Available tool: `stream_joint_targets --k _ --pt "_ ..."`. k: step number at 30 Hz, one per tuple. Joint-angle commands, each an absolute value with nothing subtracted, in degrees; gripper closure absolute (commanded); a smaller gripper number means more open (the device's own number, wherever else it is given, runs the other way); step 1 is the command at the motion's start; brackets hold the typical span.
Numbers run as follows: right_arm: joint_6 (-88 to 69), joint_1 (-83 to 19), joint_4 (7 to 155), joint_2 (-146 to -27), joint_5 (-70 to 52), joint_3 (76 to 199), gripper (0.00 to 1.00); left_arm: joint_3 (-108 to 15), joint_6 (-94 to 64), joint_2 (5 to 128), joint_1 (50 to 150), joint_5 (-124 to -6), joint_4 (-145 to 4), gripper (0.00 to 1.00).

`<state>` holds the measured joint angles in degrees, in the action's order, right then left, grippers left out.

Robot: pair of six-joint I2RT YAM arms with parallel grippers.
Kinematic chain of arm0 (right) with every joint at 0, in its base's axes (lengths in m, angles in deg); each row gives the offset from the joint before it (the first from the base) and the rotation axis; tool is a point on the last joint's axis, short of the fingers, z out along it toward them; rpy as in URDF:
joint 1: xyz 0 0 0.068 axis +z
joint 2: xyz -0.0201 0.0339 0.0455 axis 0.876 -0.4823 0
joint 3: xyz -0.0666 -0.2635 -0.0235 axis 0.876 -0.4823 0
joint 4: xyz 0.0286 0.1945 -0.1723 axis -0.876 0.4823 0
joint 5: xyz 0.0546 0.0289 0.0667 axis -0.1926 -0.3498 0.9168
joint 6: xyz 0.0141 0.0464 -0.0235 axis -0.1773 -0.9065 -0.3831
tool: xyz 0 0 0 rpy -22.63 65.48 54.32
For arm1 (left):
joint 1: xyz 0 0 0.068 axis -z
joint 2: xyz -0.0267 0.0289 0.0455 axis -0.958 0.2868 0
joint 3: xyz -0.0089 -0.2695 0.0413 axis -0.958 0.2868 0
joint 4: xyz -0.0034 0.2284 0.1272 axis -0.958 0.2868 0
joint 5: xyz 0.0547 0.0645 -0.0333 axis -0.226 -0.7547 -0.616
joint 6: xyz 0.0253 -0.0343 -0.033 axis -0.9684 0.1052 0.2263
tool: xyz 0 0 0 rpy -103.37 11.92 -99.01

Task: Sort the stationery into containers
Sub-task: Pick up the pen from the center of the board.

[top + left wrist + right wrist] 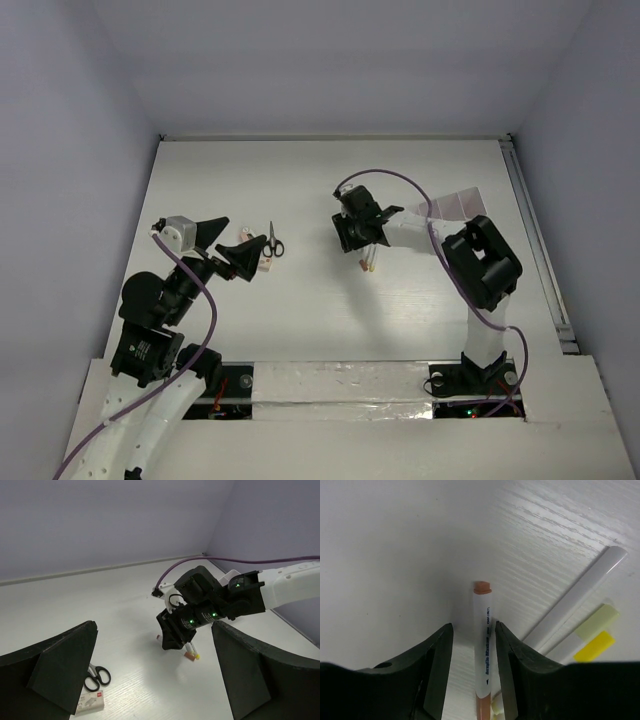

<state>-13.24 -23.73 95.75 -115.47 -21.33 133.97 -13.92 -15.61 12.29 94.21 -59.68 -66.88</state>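
Observation:
My right gripper [358, 242] points down at a cluster of thin white pens [368, 265] in mid-table. In the right wrist view its open jaws [474, 647] straddle one orange-ended pen [484, 630]. The right finger touches the pen, and a gap remains on the left. Other pens [580, 597] lie to its right, some with yellow ends [594, 639]. My left gripper [235, 246] is wide open and empty, just left of the black-handled scissors [272, 243] and the small pale block [266, 266]. Both show in the left wrist view: the scissors [95, 676] and the block [92, 701].
The translucent whitish-pink box [455, 205] stands to the right, behind my right arm's forearm. A rail [535, 240] runs along the table's right edge. White walls close the back and sides.

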Motion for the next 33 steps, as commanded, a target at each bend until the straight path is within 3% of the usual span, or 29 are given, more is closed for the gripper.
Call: stream_joint_targets --k 1,7,17,33 --pt "-12.4 -22.6 97.2 -117.2 -24.9 137.0 0.54 -15.9 -16.1 12.4 94.0 -59.5 -68.9 0.01" --pt "-12.3 -20.7 99.6 -120.2 -30.3 139.7 0.64 -16.0 -16.4 11.9 94.0 -60.0 -68.7 0.01" --pt "-13.3 -19.0 99.9 -119.6 -32.6 141.9 0.98 -15.9 -16.3 11.6 94.0 -60.1 -68.8 0.01" --pt "-14.3 -19.0 85.7 -102.2 -38.7 135.6 1.0 -15.8 -16.1 11.3 94.0 -60.3 -68.9 0.01"
